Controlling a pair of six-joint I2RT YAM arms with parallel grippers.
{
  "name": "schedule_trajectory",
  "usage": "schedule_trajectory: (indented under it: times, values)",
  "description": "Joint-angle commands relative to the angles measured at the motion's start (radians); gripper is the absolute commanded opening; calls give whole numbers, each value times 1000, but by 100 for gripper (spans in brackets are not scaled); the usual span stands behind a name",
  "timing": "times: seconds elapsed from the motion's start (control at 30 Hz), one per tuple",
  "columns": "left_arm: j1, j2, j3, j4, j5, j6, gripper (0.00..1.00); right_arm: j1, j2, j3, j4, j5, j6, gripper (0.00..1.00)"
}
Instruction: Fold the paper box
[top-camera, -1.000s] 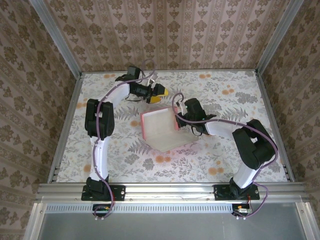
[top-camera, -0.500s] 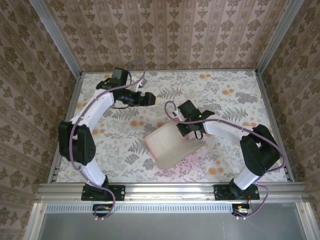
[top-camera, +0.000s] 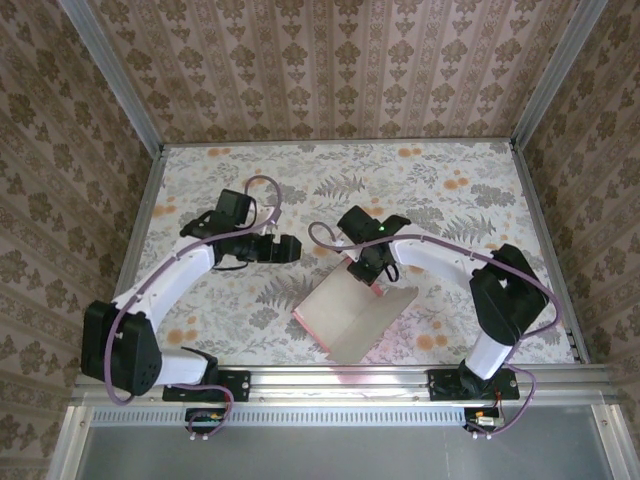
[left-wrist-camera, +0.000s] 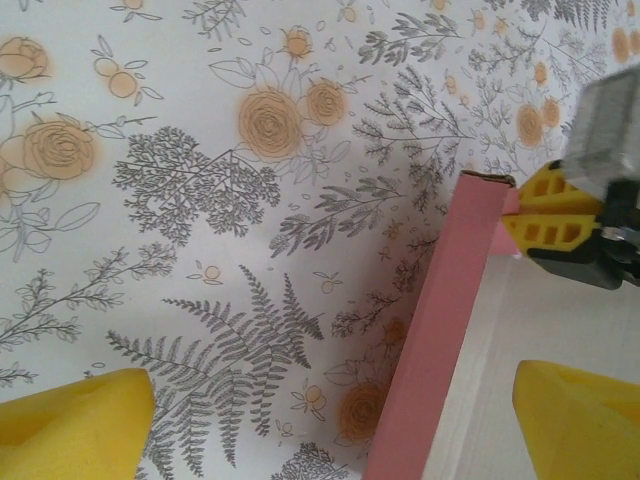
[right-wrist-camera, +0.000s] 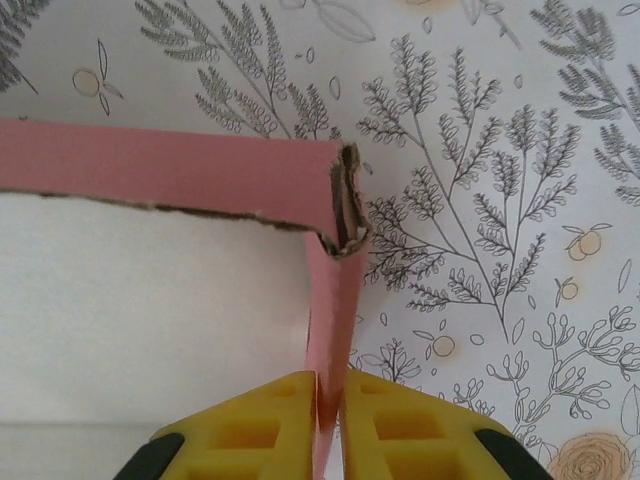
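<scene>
The floral-papered counter (top-camera: 450, 180) carries everything. The paper box (top-camera: 350, 315) lies on it towards the near edge, a little right of centre and between my two arms. It is open, pale inner side up, with pink walls raised along its left and far edges.

The right tool (top-camera: 366, 272) is nipped tight on the box's wall just beside the far corner, thin pink card sandwiched between its yellow fingers (right-wrist-camera: 270, 420). I judge that grip is there to keep the wall upright and stop the light box sliding while the other arm works.

The left tool (top-camera: 293, 249) sits just left of that same far corner, its pads (left-wrist-camera: 80, 430) spread wide with nothing in them. In the wrist view the left wall runs up between them (whether it hangs clear above the card or is nearly down to it, I can't quite tell from this angle). I read that stance as ready to press or tuck a flap.

The corner itself (right-wrist-camera: 345, 215) looks rough, its card edge frayed where two walls meet.

I can read no brand, label or writing on the box, the counter or the tools.
</scene>
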Motion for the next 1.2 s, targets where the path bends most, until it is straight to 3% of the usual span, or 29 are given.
schedule_trajectory:
  times: [0.0, 0.2, 0.53, 0.7, 0.9, 1.07, 1.17]
  values:
    - [-19, -29, -47, 62, -37, -43, 93, 5, 44, 62, -103, 12, -41, 20]
    - [-20, -63, -88, 100, -11, -47, 93, 5, 107, 153, -179, -8, -24, 31]
    - [-10, -44, -85, 111, -8, -32, 93, 5, 242, 359, -324, -4, -46, 32]
    - [-3, -52, -86, 113, -22, -29, 93, 7, 218, 431, -296, -23, -22, 36]
    - [-8, -21, -94, 119, -22, -32, 93, 9, 110, 437, -116, -46, 194, 37]
    - [-28, 35, -117, 113, -65, -53, 92, 30, -71, 288, 47, 30, 519, 42]
    - [-88, 69, -125, 102, -104, -68, 92, 54, -180, 204, 67, 106, 654, 48]
